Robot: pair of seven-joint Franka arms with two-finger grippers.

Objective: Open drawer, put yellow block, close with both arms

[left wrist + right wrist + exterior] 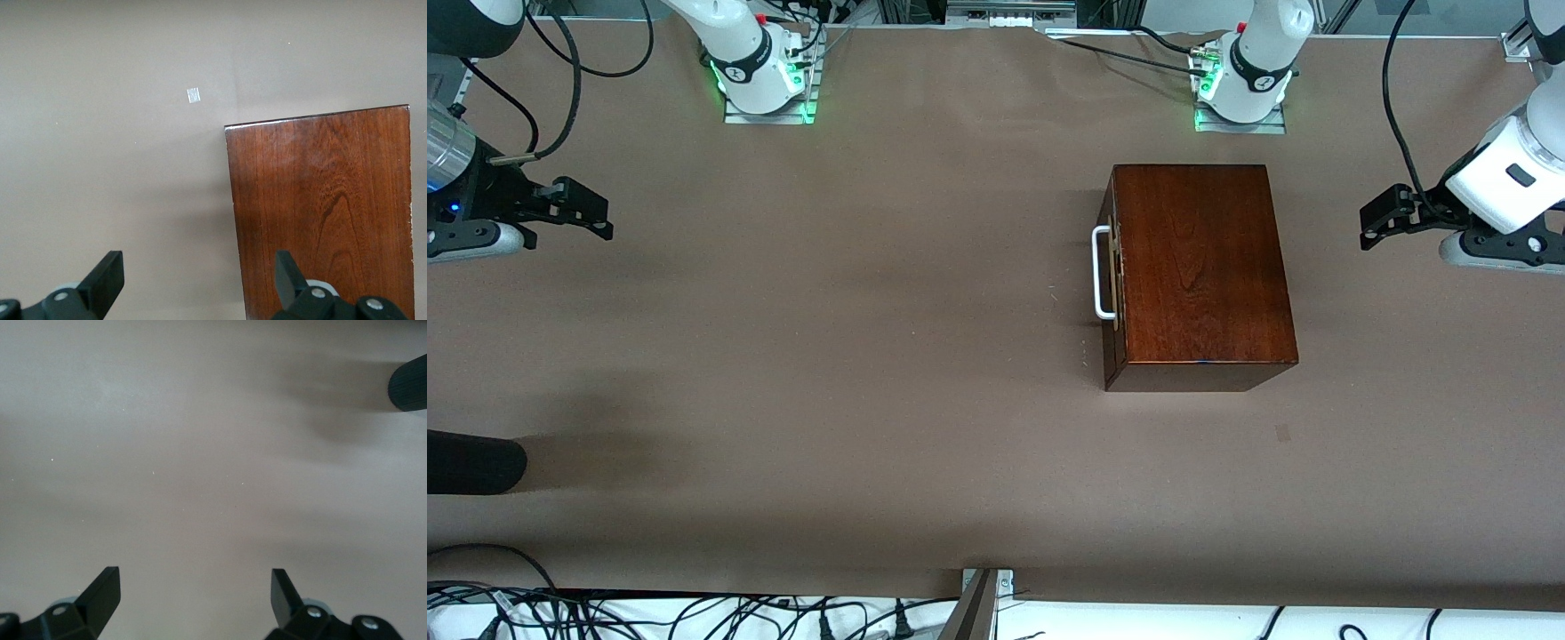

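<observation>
The dark wooden box (pixel 1200 267) stands on the brown table toward the left arm's end. Its drawer (pixel 1112 293) is pushed in, and the white loop handle (pixel 1103 271) faces the right arm's end. The yellow block is out of view. My left gripper (pixel 1368 227) hovers open beside the box at the table's left-arm end, empty. In the left wrist view the left gripper (pixel 198 277) stands over the box's (pixel 320 213) edge, one finger over the wood and one over the cloth. My right gripper (pixel 605 218) hangs open and empty over bare table at the right arm's end; the right wrist view shows the right gripper (pixel 195 593) over plain cloth.
A black rounded object (pixel 471 462) pokes in over the table edge at the right arm's end, nearer the front camera; it shows as the black object (pixel 408 383) in the right wrist view. A small tape patch (pixel 1282 433) lies near the box. Cables run along the table's near edge.
</observation>
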